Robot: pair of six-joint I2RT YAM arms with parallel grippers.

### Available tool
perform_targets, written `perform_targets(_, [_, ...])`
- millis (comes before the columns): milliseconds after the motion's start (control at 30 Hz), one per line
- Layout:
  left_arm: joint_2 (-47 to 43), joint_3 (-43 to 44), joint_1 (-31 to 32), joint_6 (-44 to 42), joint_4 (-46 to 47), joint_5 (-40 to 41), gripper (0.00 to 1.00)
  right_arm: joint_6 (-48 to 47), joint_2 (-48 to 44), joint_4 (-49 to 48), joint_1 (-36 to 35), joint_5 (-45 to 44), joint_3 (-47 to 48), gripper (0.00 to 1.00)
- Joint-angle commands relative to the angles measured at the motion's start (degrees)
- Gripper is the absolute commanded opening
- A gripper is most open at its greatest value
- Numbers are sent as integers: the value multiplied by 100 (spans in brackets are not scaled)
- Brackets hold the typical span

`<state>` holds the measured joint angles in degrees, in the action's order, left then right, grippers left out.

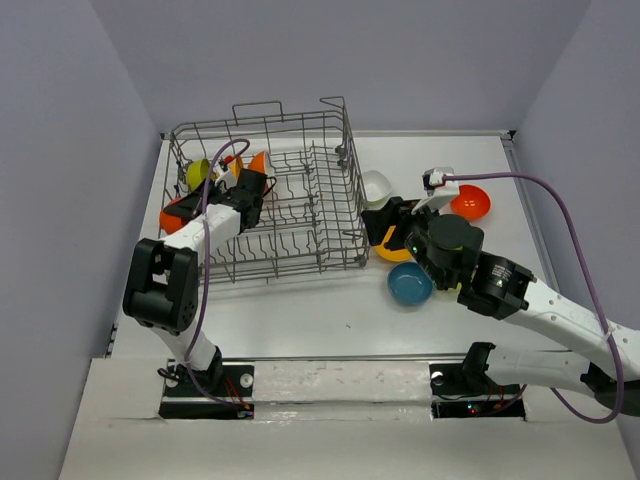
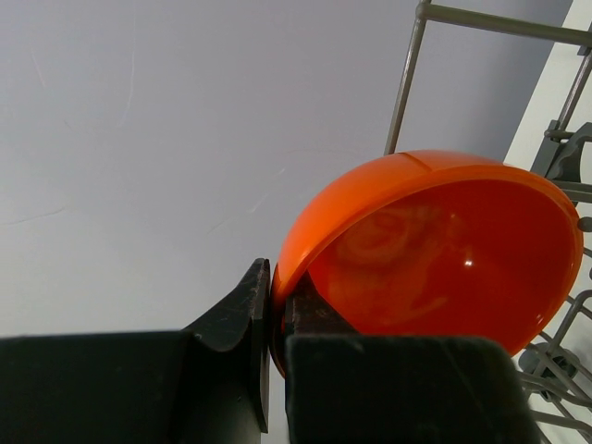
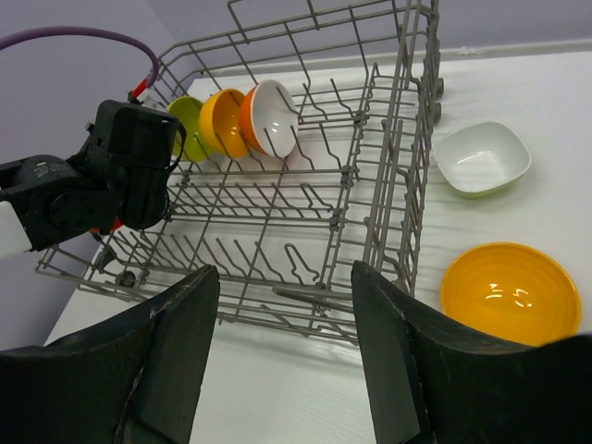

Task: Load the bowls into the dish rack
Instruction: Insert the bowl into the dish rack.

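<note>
- Red-orange all over, the held bowl (image 2: 435,250) was pinched at its rim by the left fingers (image 2: 231,314), which were set narrow on it. Only the left wrist view showed this grip, with the wall (image 2: 139,139) behind and rack wire to the right.
- Only the top view showed where that bowl was: at the left wall of the rack (image 1: 355,200). It alone also showed a teal bowl (image 1: 410,285) and a red bowl (image 1: 470,203) on the desk (image 1: 300,320), right of the rack.
- The right wrist view showed the right fingers (image 3: 176,351) spread wide with nothing between them.
- The same view showed the rack's load: a green bowl (image 3: 190,125), a yellow bowl (image 3: 220,120) and a white-faced bowl (image 3: 275,116), on edge in a row at the far left corner. Orange edged the white one's back; whether that was its own outside or another bowl's, I could not tell.
- The desk beside the rack's right wall carried a white bowl (image 3: 483,157) and a second yellow bowl (image 3: 511,291), both upright and apart from each other.
</note>
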<state>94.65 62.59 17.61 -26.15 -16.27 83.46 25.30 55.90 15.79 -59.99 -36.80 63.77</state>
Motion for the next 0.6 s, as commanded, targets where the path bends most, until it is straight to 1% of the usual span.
perform_targets(0, [62, -54, -47, -83, -95, 1155, 0, 36, -88, -252, 13, 23, 13, 65])
perform_targets(367, [273, -19, 6, -92, -104, 1155, 0, 45, -97, -261, 13, 23, 4, 65])
perform_targets(567, [466, 61, 85, 57, -253, 1181, 0, 37, -105, -261, 13, 23, 4, 65])
